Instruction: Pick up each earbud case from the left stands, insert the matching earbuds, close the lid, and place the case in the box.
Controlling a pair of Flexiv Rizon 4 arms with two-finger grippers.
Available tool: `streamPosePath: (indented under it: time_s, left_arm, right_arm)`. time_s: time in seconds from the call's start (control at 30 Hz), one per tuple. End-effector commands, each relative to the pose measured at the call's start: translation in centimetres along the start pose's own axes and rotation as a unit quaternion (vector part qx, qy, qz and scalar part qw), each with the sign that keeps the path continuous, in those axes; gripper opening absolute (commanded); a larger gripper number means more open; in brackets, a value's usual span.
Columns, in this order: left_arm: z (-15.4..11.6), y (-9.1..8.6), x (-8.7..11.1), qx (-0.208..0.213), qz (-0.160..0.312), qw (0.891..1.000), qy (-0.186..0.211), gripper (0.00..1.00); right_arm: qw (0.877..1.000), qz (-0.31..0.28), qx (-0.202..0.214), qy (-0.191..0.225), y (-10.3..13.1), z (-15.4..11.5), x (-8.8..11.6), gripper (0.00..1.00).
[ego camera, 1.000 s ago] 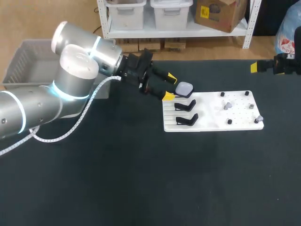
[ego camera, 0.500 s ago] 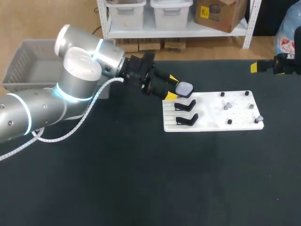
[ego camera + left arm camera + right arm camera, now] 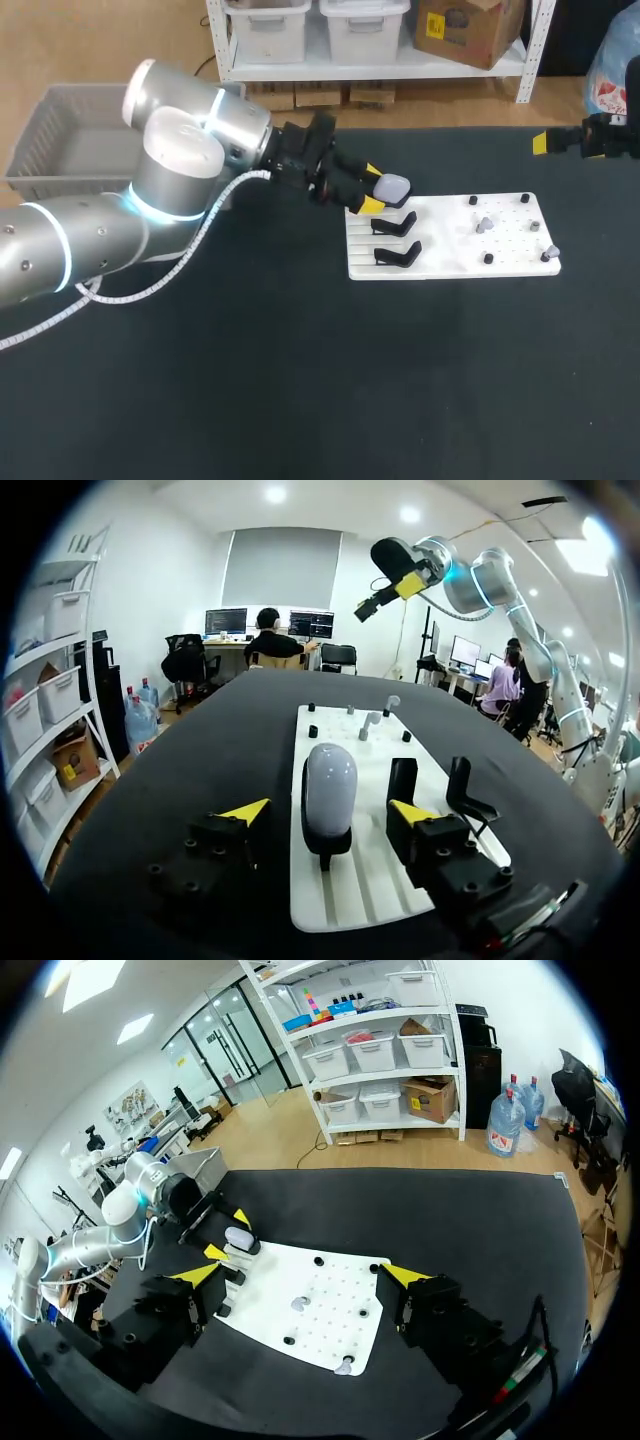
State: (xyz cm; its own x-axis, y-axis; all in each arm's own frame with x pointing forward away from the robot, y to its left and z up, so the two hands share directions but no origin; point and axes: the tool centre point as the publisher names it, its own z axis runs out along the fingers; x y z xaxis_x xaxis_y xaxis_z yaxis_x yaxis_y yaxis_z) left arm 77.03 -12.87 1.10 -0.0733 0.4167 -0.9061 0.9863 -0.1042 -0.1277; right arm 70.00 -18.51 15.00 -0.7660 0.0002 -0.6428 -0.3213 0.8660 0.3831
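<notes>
Barely started tbh: pale grey oval earbud case (image 3: 392, 188) still sits on its black stand (image 3: 326, 842) at 10 o'clock on the white pegboard (image 3: 450, 240). The left claw (image 3: 372, 188) is open either side of it, not touching. Right claw (image 3: 300, 1274) is open too. Grab, earbuds, lid, boxing all left.

Basket (image 3: 60, 140) sits upper left of the frame, at the table's (image 3: 300, 400) far-left corner. Fixture board (image 3: 450, 264) lies right of centre. Three stands sit in a column on its left end. The top one carries the earbud case (image 3: 392, 187), with the middle stand (image 3: 395, 222) and bottom stand (image 3: 398, 252) below it. Earbuds (image 3: 483, 224) sit on pegs on the board's right half. Left gripper (image 3: 371, 188) straddles the case from the left, gaps both sides. Right gripper (image 3: 540, 143) hangs upper right, well apart from the board.
</notes>
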Motion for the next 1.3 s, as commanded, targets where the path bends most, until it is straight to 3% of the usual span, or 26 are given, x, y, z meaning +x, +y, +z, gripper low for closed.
streamPosePath:
  time_s: [0.03,0.83,0.97,1.0,1.03,1.3]
  left_arm:
    - [0.28,0.06,-0.10,-0.001,0.000,1.000,0.000,0.76]
    - [0.81,0.47,-0.34,0.000,-0.002,1.000,0.007,0.70]
    - [1.03,0.45,-0.41,0.002,-0.001,1.000,0.009,0.59]
    - [1.04,0.44,-0.43,0.002,-0.001,1.000,0.009,0.49]
    - [1.05,0.44,-0.44,0.001,-0.001,1.000,0.009,0.45]
    - [0.97,0.52,-0.51,-0.002,0.000,1.000,0.013,0.42]
  right_arm:
    - [1.000,0.000,0.000,0.000,0.00,0.00,0.00,1.00]
    - [1.000,0.000,0.000,0.000,0.00,0.00,0.00,1.00]
    - [1.000,0.000,0.000,0.000,0.00,0.00,0.00,1.00]
    - [1.000,0.000,0.000,0.000,0.00,0.00,0.00,1.00]
    - [1.000,0.000,0.000,0.000,0.00,0.00,0.00,1.00]
    - [1.000,0.000,0.000,0.000,0.00,0.00,0.00,1.00]
